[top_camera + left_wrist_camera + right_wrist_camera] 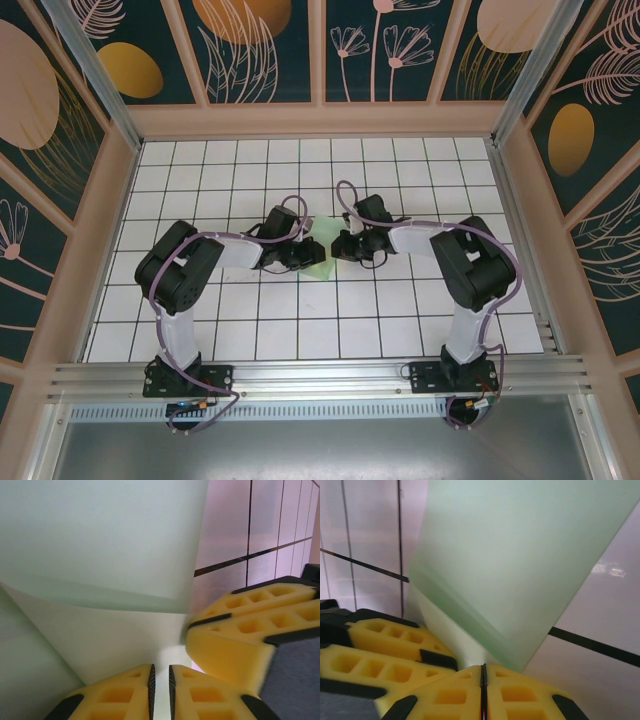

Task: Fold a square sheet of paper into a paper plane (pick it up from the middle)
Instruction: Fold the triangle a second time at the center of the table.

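So the left gripper [160, 692] is being squeezed almost together over the left side of the folded sheet of paper [100, 540], which is being held at the middle of the desk [300, 330], long axis pointing away from the near edge, equally close to both, and its right side is being clamped by the nearly closed right gripper [483, 690].

The left arm [190, 265] and right arm [465, 262] bend in from the near edge, wrists facing each other; the left gripper [160, 682] is over the paper [100, 540], a thin slit between its pads; the right gripper [483, 677] pinches it tight.
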Controlling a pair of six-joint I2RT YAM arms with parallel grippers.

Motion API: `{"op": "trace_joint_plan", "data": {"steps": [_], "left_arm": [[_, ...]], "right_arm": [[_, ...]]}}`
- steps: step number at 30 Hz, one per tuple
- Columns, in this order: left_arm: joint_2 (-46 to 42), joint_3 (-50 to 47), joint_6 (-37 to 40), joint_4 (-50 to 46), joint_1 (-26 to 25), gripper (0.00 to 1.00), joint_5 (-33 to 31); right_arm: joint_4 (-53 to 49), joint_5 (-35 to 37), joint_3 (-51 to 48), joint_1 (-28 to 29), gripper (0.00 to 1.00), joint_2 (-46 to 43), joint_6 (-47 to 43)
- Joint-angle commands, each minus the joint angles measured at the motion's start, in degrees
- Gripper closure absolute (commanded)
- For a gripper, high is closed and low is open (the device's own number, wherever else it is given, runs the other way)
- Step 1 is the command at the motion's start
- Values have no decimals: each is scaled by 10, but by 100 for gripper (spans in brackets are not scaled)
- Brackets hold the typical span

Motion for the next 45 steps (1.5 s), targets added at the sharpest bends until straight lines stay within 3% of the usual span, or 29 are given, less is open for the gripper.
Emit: {"op": "trace_joint_plan", "data": {"steps": [1,13,34,45], "left_arm": [[10,2,-1,-29,-1,81,-25],[-39,17,3,-13,-1,79,-43],[6,31,5,-82,2,79,-134],[-22,6,0,-78,41,78,-154]], "right_arm": [[-10,4,15,3,90,19,-11],[-66,58,20,4,90,38,-32],[-118,135,36,17,92,81,-57],[-132,177,35,16,92,92,-65]]}}
